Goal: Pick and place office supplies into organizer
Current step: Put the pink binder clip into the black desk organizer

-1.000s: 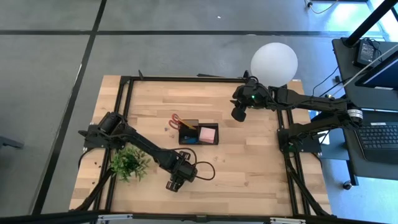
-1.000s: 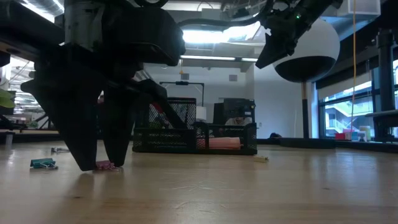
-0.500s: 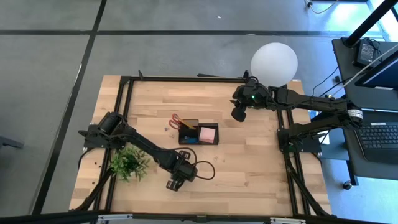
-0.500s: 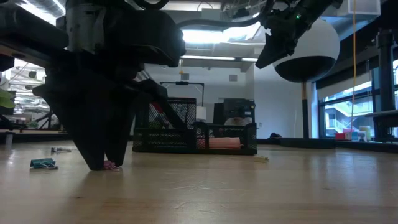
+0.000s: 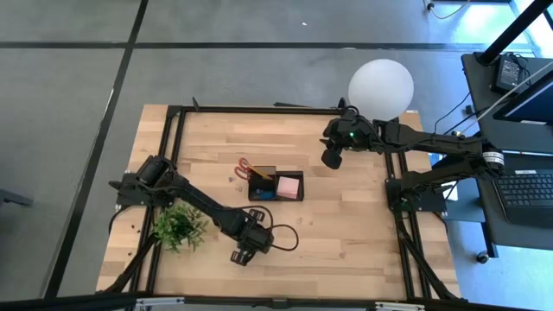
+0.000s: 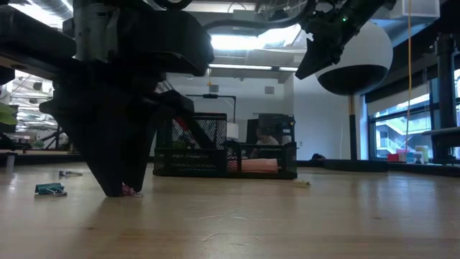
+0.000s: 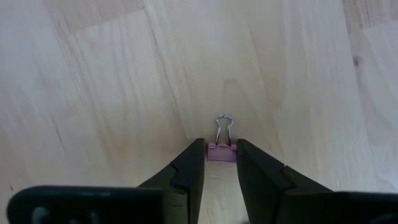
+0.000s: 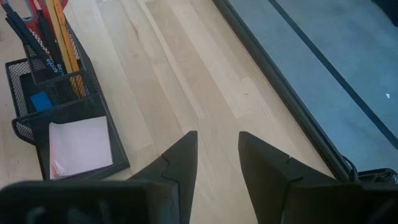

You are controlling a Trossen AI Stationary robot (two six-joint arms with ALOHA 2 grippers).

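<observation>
On the near part of the wooden table [image 5: 346, 225], just beside the small green plant [image 5: 179, 226], the left gripper [image 7: 221, 163] is lowered until its fingertips meet the wood. Its jaws are drawn in around a small pink binder clip [image 7: 221, 149], whose wire handle is seen pointing forward, away from the wrist. In the left wrist view the pink body is set between the two dark fingers [image 7: 186, 171], which are pressed against or very nearly against its sides; the clip is seen lying on the table. From table height the same gripper [image 6: 122, 188] is shown as a large dark wedge, with a scrap of pink [image 6: 131, 191] at its tip.

Near the middle of the table the black mesh organizer [image 5: 275, 184] is placed, well apart from the left gripper. Pencils and pens [image 8: 53, 31] are stood in its taller compartment, where red scissor handles [image 8: 38, 7] are also seen. A blue eraser [image 8: 39, 101] is lodged in a low compartment, and a pad of sticky notes [image 8: 79, 144] is laid flat in the section beside it. A teal binder clip [image 6: 49, 189] is left loose on the wood, and a small pale item [image 6: 300, 183] is seen just in front of the organizer.

The right gripper [image 8: 217, 163] is held in the air near the white globe lamp [image 5: 380, 85]; its jaws are parted, and nothing is held between them.
</observation>
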